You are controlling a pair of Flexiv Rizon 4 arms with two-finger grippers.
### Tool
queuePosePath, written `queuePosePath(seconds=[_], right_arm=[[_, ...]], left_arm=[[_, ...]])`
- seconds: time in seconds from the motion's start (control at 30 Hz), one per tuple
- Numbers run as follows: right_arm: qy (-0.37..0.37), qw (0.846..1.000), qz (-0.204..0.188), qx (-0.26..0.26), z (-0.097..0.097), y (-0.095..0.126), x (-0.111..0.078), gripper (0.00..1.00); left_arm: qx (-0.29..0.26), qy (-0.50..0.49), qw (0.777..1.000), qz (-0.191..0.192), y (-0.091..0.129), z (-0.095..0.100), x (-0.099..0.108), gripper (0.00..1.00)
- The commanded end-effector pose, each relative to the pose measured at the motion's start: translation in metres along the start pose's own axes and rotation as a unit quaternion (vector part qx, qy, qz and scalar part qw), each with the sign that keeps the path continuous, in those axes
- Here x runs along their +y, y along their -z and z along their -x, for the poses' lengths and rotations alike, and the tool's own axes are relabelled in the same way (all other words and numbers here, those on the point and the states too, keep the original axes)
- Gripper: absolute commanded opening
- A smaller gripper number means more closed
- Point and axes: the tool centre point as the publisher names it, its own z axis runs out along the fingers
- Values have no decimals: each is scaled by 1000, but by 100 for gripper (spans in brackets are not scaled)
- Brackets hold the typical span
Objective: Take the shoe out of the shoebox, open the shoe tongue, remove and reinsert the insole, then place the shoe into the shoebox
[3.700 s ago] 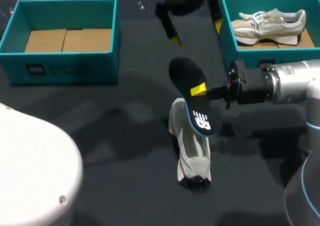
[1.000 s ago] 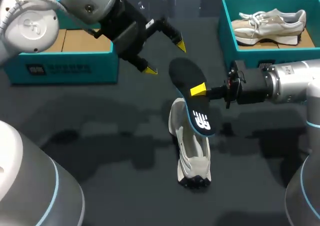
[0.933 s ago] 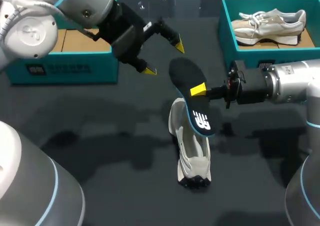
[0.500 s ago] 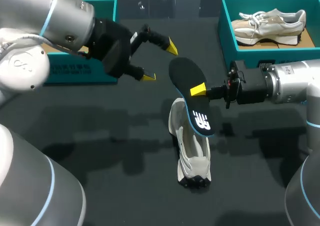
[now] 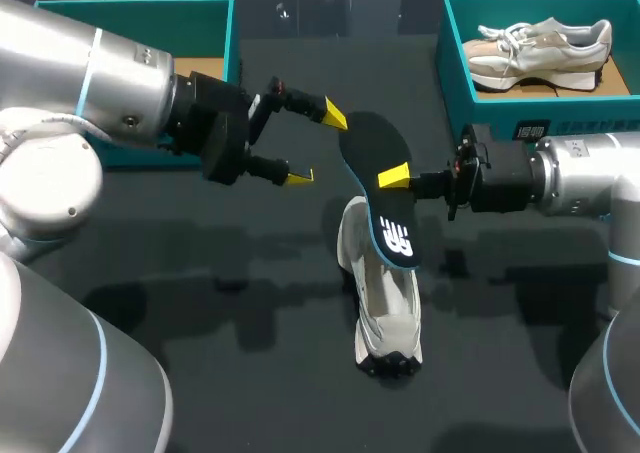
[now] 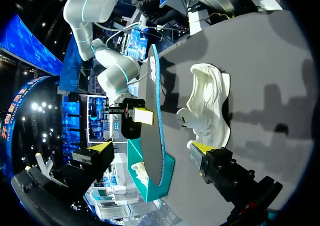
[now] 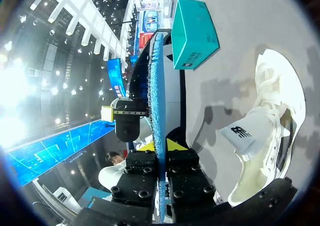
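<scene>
Holding the insole (image 5: 381, 186) up off the table (image 5: 200, 303) with our right gripper (image 5: 397, 178). Both fingers are pinched on it from two sides near its mid-length. The right wrist view confirms this: the right gripper (image 7: 160, 147) has one yellow tip on each face of the insole (image 7: 156, 101), seen edge-on with its blue rim.

The insole is tilted, toe end high and printed end low. From the head view, its low end sits over the opening of the white shoe (image 5: 386, 308). Both wrist views show a gap between insole and shoe.

The shoe stands on the table between the two shoeboxes, outside both. Its tongue (image 7: 247, 133) is pulled out.

Our left gripper (image 5: 317, 145) comes in level from the left, fingers spread wide and holding nothing. Its upper tip is just beside the insole's toe end, with no contact that we can see. In the left wrist view, the insole (image 6: 159, 136) runs edge-on ahead of the left gripper (image 6: 150, 148), with the shoe (image 6: 210, 106) beyond it.

The right shoebox (image 5: 452, 73) holds a second shoe (image 5: 540, 45). The left shoebox (image 5: 222, 18) is partly hidden behind our left arm.
</scene>
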Motion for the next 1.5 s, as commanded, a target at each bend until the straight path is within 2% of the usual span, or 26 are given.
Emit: queuePosePath(seconds=[0.03, 0.13, 0.2, 0.53, 0.67, 0.83, 0.87, 0.97, 1.07, 1.1, 1.13, 1.5], right_arm=[[0, 1000, 14, 16, 1, -3, -10, 0], [-2, 1000, 16, 19, 0, -5, -12, 0], [-2, 1000, 26, 10, -1, -6, -12, 0], [-2, 1000, 26, 10, -1, -6, -12, 0], [-13, 999, 39, 3, 0, -12, -10, 0], [-22, 998, 58, -9, 0, -19, -8, 0], [-23, 998, 61, -10, 0, -20, -8, 0], [-25, 997, 66, -7, 0, -22, -9, 0], [-26, 997, 72, -3, 0, -25, -10, 0], [-27, 997, 74, -2, 1, -25, -10, 0], [-27, 997, 75, -1, 1, -26, -11, 0], [-33, 996, 88, 11, 2, -32, -10, 0]], left_arm=[[-108, 4, 994, 1, -9, -10, 4, 100], [-133, 11, 991, -3, -12, -9, 5, 100], [-133, 11, 991, -3, -12, -9, 5, 100], [-133, 11, 991, -3, -12, -9, 5, 100], [-143, 27, 989, -21, -24, -14, 5, 100], [-151, 34, 988, -21, -37, -15, 4, 100], [-153, 36, 987, -21, -39, -15, 4, 96], [-157, 37, 987, -18, -43, -13, 2, 76], [-158, 37, 987, -15, -46, -13, 3, 66], [-159, 37, 987, -14, -47, -13, 3, 54], [-159, 36, 986, -14, -47, -13, 2, 49], [-162, 24, 986, -11, -56, -14, -4, 40]])
